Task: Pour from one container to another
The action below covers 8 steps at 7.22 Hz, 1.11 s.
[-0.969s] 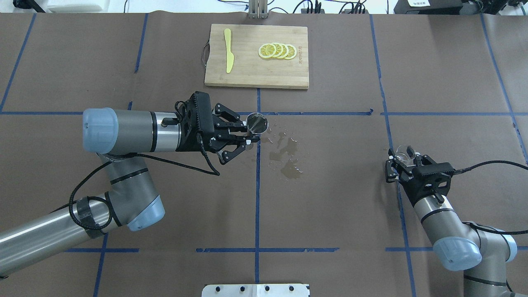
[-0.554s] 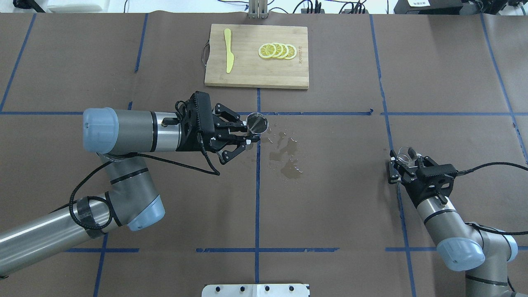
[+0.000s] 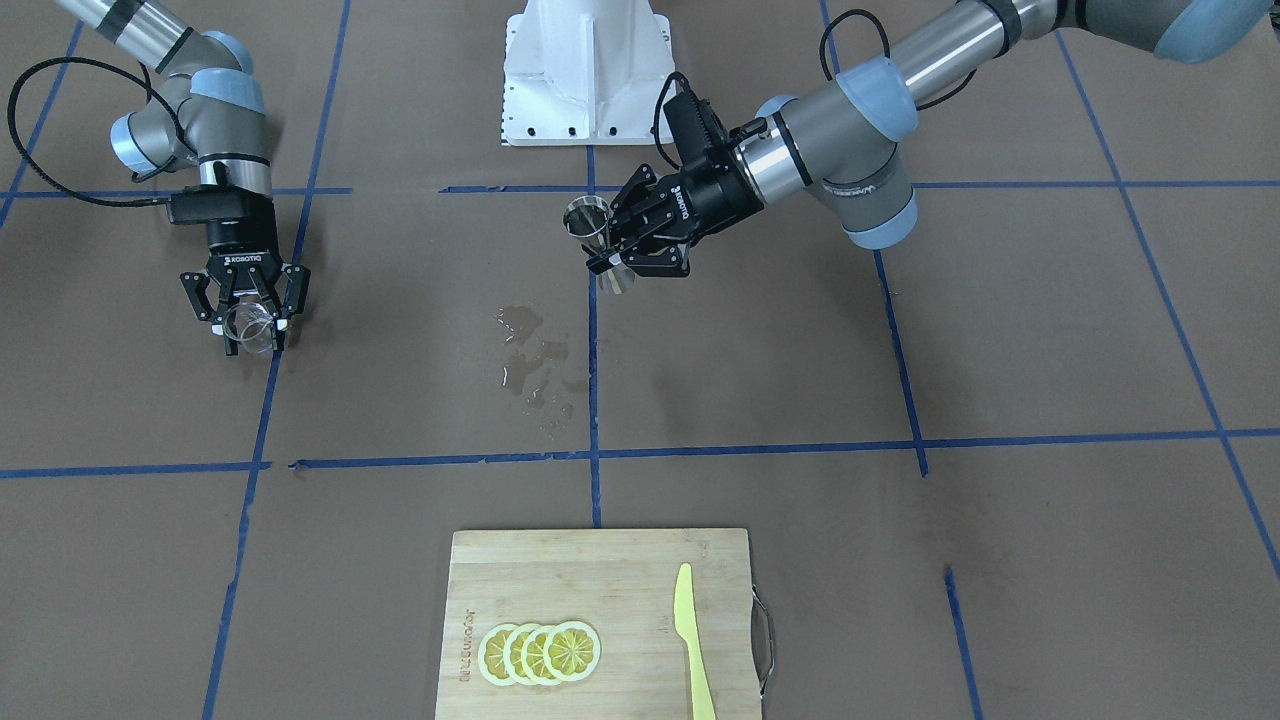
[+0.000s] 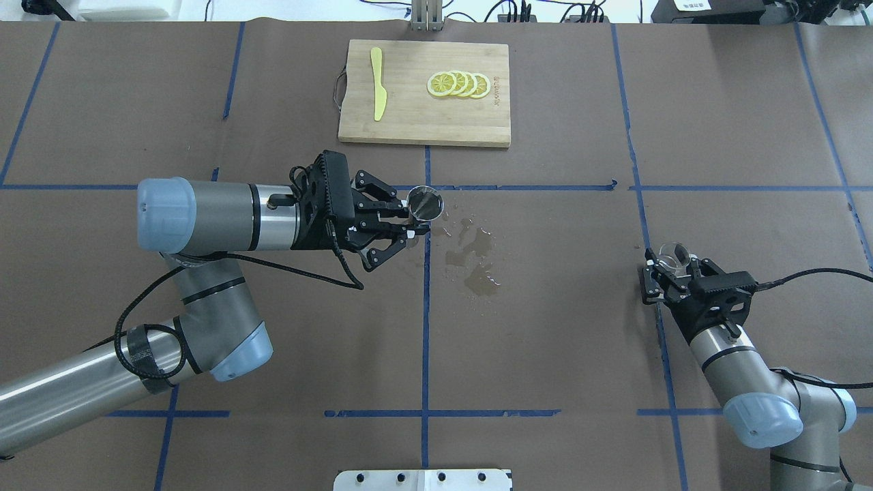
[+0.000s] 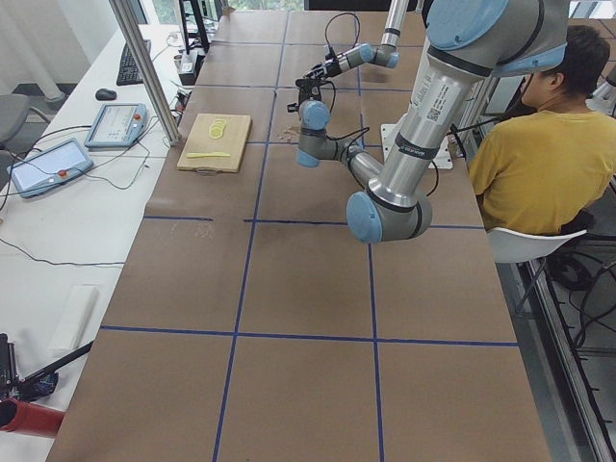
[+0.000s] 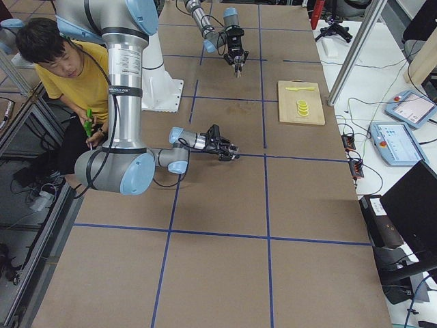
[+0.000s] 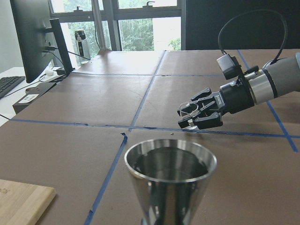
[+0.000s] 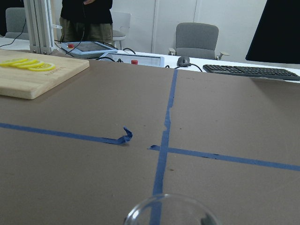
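Note:
A steel jigger (image 4: pixel 424 204) stands upright in my left gripper (image 4: pixel 413 228), which is shut on its waist above the table's middle; its open cone (image 7: pixel 169 172) fills the bottom of the left wrist view. The small clear glass cup (image 4: pixel 675 249) sits upright between the fingers of my right gripper (image 4: pixel 668 260), low over the table at the right. In the front-facing view the same cup (image 3: pixel 248 320) is at the left in the right gripper (image 3: pixel 252 336), and the jigger (image 3: pixel 585 218) is at top centre. The cup's rim (image 8: pixel 171 212) shows at the bottom of the right wrist view.
A puddle of spilled liquid (image 4: pixel 477 262) wets the brown paper just right of the jigger. A bamboo cutting board (image 4: pixel 409 116) at the far edge carries lemon slices (image 4: pixel 458 84) and a yellow knife (image 4: pixel 378 83). A person (image 6: pixel 65 72) sits beside the robot's base.
My right gripper has stayed almost still with the glass cup. The left arm and the jigger have stayed put.

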Available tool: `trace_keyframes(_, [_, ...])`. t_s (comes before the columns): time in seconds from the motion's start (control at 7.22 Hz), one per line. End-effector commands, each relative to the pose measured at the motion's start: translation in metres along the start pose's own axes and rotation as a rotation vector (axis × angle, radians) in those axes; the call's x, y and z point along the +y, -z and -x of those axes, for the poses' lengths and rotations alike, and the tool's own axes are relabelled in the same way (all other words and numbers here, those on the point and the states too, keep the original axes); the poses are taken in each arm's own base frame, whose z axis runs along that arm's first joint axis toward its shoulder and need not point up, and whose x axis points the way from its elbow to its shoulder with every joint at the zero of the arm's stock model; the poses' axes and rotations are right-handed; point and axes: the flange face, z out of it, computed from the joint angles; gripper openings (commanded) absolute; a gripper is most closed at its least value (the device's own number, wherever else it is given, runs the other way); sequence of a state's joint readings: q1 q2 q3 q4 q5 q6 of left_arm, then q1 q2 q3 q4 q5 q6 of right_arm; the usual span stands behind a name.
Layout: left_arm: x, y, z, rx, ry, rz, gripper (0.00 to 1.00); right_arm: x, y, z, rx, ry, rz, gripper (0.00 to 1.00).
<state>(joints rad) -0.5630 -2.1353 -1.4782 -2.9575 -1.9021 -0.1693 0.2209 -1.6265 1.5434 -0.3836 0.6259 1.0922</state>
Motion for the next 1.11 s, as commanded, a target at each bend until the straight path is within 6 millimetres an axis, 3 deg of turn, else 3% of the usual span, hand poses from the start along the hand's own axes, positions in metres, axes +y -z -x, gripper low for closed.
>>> trace_keyframes(0.0, [0.0,0.0,0.0,0.0,0.001,0.001,0.0,0.0,0.0,-0.001,0.001,0.001,0.0,0.59])
trace_keyframes(0.28, [0.0,0.0,0.0,0.0,0.0,0.001,0.0,0.0,0.001,0.001,-0.001,-0.003,-0.001,0.99])
trace_keyframes(0.69, [0.001,0.0,0.0,0.0,0.0,0.002,0.0,-0.003,0.002,0.003,-0.006,-0.01,-0.003,1.0])
trace_keyframes(0.97, [0.001,0.0,0.0,-0.001,0.001,0.004,0.0,-0.032,0.012,0.02,-0.039,-0.027,-0.03,1.0])
